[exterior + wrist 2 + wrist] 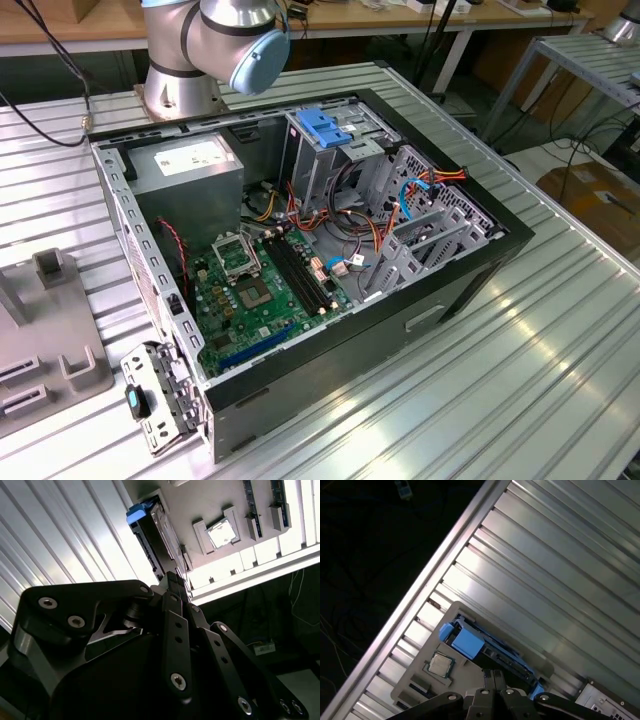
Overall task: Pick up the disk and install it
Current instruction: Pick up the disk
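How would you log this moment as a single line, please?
gripper: just above silver-grey rectangular disk with blue plastic frame | disk: on edge in flat grey holder tray | installed: not yet

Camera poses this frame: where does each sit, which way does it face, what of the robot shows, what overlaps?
Exterior view: off the arm, high up, looking down on the open computer case on the ribbed table; the arm's base shows.
First wrist view: on the arm, looking past the gripper at the disk on a grey holder.
Second wrist view: on the arm, behind the gripper's black links, facing the same disk.
Shared: both wrist views hold gripper, disk, holder, chip and table.
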`<act>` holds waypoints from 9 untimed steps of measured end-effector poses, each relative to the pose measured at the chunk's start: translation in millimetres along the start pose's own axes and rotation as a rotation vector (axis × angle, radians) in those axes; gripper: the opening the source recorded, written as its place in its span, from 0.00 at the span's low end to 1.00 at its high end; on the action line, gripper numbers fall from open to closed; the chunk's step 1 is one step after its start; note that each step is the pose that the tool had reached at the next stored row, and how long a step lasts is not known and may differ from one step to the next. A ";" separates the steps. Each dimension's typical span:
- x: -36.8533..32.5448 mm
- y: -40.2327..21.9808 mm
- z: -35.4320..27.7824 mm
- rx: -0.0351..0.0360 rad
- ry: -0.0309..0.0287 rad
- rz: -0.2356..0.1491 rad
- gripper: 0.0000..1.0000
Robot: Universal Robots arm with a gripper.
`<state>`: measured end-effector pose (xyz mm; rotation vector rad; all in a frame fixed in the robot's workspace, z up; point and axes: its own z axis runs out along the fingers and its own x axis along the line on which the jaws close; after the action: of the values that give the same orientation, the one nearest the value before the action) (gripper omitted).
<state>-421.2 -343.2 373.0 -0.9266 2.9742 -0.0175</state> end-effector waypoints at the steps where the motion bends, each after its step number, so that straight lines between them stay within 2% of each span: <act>1: 0.0 0.0 0.0 0.0000 0.0000 -0.001 0.11; 9: 0.0 0.0 0.0 -0.0001 -0.0001 -0.006 0.11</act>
<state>-421.2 -343.2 373.0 -0.9348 2.9715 -0.0174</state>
